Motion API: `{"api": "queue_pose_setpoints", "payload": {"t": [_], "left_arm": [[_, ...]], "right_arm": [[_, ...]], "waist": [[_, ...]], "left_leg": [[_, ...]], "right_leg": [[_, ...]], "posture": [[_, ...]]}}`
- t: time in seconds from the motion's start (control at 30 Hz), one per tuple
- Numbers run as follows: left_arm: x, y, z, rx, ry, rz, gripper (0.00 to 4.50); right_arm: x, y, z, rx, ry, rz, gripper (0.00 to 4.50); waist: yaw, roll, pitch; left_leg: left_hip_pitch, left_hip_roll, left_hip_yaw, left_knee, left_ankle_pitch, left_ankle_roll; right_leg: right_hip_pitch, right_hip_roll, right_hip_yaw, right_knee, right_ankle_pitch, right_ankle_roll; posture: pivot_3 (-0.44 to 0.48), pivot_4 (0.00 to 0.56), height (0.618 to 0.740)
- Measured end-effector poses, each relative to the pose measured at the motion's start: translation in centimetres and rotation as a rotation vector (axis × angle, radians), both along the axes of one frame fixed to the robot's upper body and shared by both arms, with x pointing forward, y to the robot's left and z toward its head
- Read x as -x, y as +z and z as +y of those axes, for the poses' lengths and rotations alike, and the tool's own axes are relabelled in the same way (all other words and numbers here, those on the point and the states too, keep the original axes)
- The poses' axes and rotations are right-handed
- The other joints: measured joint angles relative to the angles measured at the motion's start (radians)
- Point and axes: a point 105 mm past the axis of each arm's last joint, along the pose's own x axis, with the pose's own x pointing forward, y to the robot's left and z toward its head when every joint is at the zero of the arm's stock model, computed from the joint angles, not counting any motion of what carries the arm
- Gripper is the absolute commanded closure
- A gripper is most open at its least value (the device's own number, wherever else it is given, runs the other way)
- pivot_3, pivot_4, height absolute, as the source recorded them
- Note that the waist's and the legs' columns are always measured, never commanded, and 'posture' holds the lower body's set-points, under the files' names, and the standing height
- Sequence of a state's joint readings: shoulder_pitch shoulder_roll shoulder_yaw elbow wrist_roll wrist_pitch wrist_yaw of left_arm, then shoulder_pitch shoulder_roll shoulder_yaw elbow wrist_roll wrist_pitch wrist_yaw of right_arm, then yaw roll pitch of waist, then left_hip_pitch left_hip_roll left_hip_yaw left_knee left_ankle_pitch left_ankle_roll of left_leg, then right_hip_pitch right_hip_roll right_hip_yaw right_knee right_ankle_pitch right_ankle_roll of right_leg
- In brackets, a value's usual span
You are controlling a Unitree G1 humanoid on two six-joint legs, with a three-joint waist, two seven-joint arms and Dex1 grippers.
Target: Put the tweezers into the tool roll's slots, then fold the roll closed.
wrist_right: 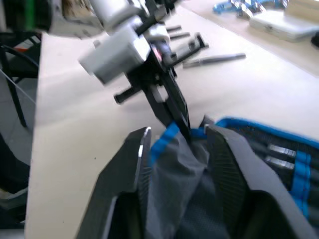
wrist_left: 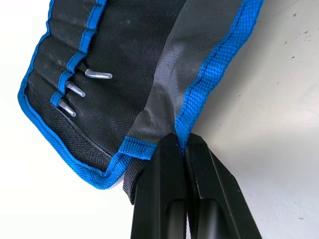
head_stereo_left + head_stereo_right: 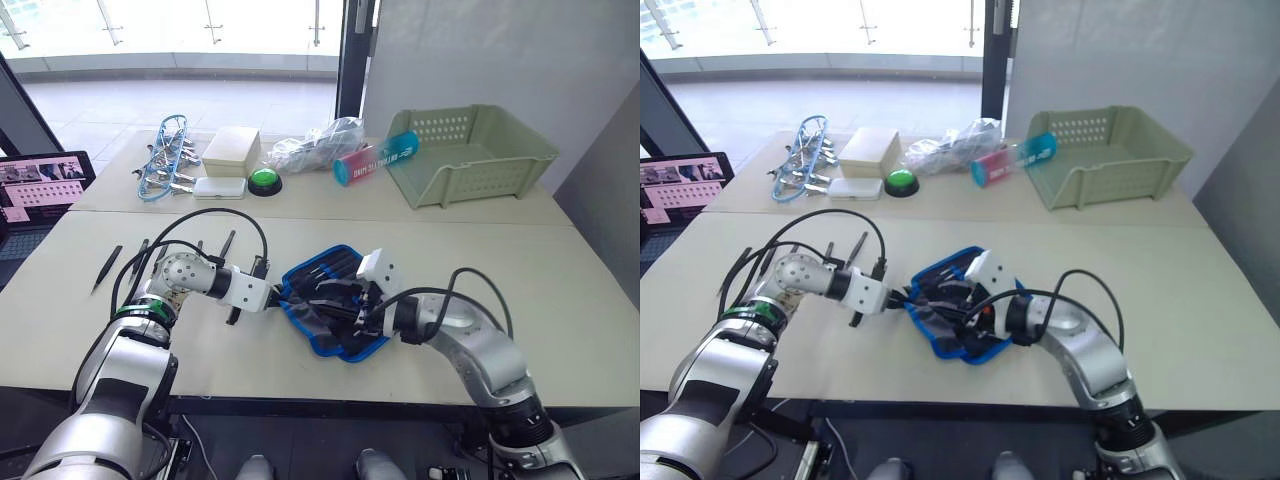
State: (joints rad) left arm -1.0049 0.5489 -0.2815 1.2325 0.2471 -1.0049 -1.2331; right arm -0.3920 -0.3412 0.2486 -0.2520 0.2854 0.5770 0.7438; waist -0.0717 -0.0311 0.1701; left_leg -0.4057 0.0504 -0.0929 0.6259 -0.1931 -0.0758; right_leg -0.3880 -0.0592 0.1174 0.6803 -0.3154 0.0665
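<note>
The tool roll (image 3: 335,300), black with a bright blue edge, lies partly crumpled near the table's front edge. Three silvery tweezers ends (image 2: 76,89) stick out of its slots (image 2: 65,74). My left gripper (image 2: 180,143) is shut on the roll's blue edge at its left side. My right gripper (image 1: 174,149) is open and straddles a raised grey flap of the roll (image 1: 174,169), one finger on each side. Loose black tweezers (image 3: 106,268) lie on the table to the left, with another (image 3: 228,243) by the left arm's cables.
On the far table stand a green plastic basket (image 3: 470,155), a blue-wire bundle of clips (image 3: 165,155), a white box (image 3: 232,150), a green button (image 3: 265,180), a plastic bag (image 3: 315,145) and a blue and pink tube (image 3: 375,160). A screen (image 3: 40,185) sits at far left.
</note>
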Motion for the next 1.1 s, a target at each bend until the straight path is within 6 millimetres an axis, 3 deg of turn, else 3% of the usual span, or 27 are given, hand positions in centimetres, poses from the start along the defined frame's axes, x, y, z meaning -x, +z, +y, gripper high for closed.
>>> {"api": "queue_pose_setpoints", "payload": {"t": [0.07, 0.37, 0.6, 0.73, 0.8, 0.97, 1.03, 1.1], "left_arm": [[0.0, 0.0, 0.0, 0.000, 0.002, -0.002, 4.50], [-0.1, 0.0, 0.2, 0.008, 0.021, 0.022, 4.50], [-0.2, 0.4, 1.5, 0.072, 0.109, 0.154, 2.28], [0.6, 0.2, 2.4, 0.137, 0.165, 0.384, 2.28], [0.6, 1.1, 2.7, 0.223, 0.220, 0.506, 2.28], [0.0, 6.0, 2.0, 0.514, 0.260, 0.662, 3.83], [0.2, 6.6, 1.4, 0.561, 0.249, 0.677, 4.44], [0.3, 5.9, 0.6, 0.582, 0.263, 0.692, 4.48]], "right_arm": [[-0.2, -1.8, 0.2, 0.013, -0.027, 0.042, 4.43], [-0.5, -4.7, 0.1, 0.110, -0.099, 0.063, 4.43], [-0.7, -4.9, 0.4, 0.120, -0.118, 0.060, 4.50], [-0.7, -4.9, 0.7, 0.120, -0.116, 0.058, 4.50], [-0.7, -4.9, 0.8, 0.120, -0.113, 0.056, 4.50], [-0.6, -4.7, 0.9, 0.120, -0.109, 0.048, 4.50], [-0.6, -4.7, 0.9, 0.122, -0.106, 0.048, 4.50], [-0.4, -4.7, 1.0, 0.128, -0.098, 0.050, 4.50]], "waist": [[-0.001, 0.000, 0.000], [-0.002, 0.000, 0.000], [-0.014, 0.000, 0.000], [-0.025, 0.000, 0.000], [-0.028, 0.000, 0.000], [-0.028, 0.000, 0.000], [-0.029, 0.001, -0.001], [-0.026, 0.001, -0.001]], "left_leg": [[0.000, 0.000, 0.000, 0.000, 0.000, 0.000], [0.001, 0.000, 0.000, 0.000, 0.000, 0.000], [0.001, 0.000, -0.001, 0.000, 0.000, 0.000], [0.001, 0.000, -0.002, 0.000, 0.000, 0.000], [0.000, 0.000, -0.005, 0.000, 0.000, 0.000], [0.000, 0.000, -0.007, 0.000, 0.000, 0.000], [0.001, 0.000, -0.007, 0.000, 0.000, 0.000], [0.001, 0.000, -0.007, 0.000, 0.000, 0.000]], "right_leg": [[0.000, 0.000, 0.000, 0.000, 0.000, 0.000], [0.000, 0.000, 0.000, 0.000, 0.000, 0.000], [0.001, 0.001, 0.000, 0.001, 0.000, 0.000], [0.001, 0.001, -0.001, 0.001, 0.000, 0.000], [0.001, 0.001, -0.003, 0.001, 0.000, 0.000], [0.002, 0.001, -0.004, 0.002, 0.000, 0.000], [0.002, 0.001, -0.004, 0.002, 0.000, 0.000], [0.002, 0.001, -0.005, 0.002, 0.000, 0.000]], "posture": [[0.000, 0.150, 0.740], [0.000, 0.150, 0.740], [0.000, 0.150, 0.740], [0.000, 0.150, 0.740], [0.000, 0.150, 0.740], [0.000, 0.150, 0.740], [0.000, 0.150, 0.740], [0.000, 0.150, 0.740]]}}
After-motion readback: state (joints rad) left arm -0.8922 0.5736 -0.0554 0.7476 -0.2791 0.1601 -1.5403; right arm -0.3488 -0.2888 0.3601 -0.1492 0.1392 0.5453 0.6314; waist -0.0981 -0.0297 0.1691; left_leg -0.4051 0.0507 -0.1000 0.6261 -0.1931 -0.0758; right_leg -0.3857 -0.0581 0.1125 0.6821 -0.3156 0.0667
